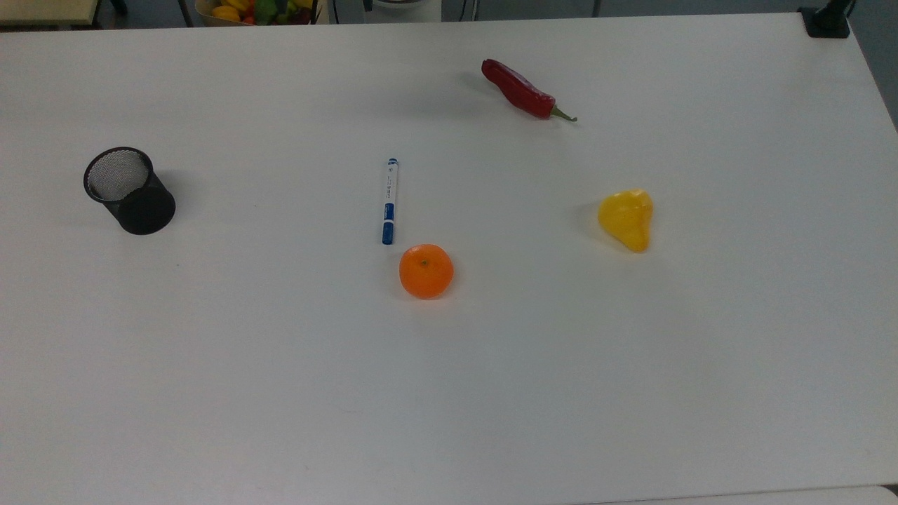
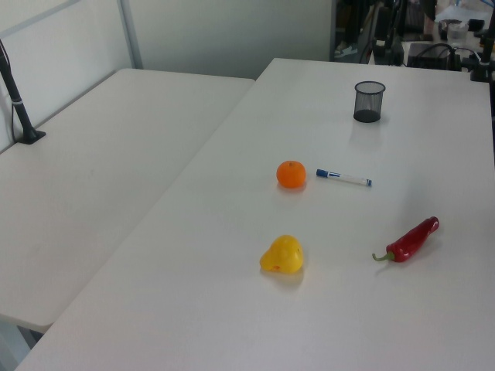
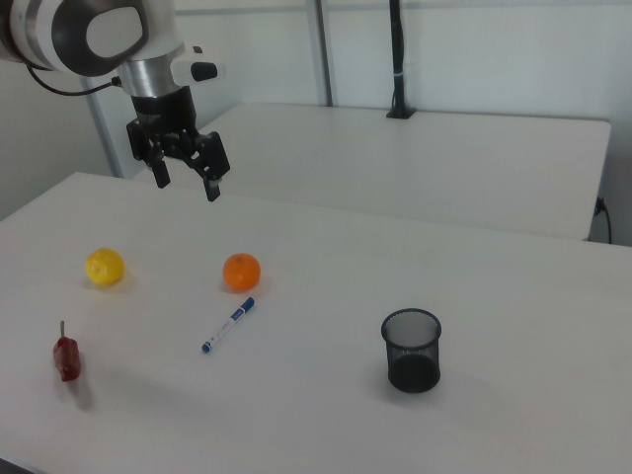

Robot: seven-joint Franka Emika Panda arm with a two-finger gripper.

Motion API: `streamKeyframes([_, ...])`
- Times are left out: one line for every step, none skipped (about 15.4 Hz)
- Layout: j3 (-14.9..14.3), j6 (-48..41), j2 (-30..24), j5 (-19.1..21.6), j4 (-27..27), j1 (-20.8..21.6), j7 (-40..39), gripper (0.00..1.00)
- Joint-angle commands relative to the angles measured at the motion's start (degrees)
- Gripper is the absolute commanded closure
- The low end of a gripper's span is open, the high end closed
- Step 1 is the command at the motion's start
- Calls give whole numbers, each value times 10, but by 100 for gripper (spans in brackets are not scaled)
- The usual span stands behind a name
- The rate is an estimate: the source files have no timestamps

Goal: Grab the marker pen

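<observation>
The marker pen (image 1: 389, 201) lies flat on the white table (image 1: 280, 365), white-barrelled with its blue cap towards the orange (image 1: 426, 271). In the left view the marker pen (image 2: 343, 178) lies just right of the orange (image 2: 291, 174). In the right view the marker pen (image 3: 228, 325) lies below the orange (image 3: 241, 272). My gripper (image 3: 187, 188) hangs high over the table, up and to the right view's left of the pen. It is open, with nothing between its fingers.
A black mesh cup (image 1: 130, 191) stands at the top view's left. A red chili (image 1: 523, 90) lies at the back, and a yellow fruit (image 1: 626, 219) at the top view's right. A second table (image 2: 93, 178) adjoins in the left view.
</observation>
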Motion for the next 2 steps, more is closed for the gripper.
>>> streamKeyframes([-5, 12, 4, 6, 3, 7, -19, 0])
streamKeyframes([-4, 13, 4, 5, 3, 7, -20, 0])
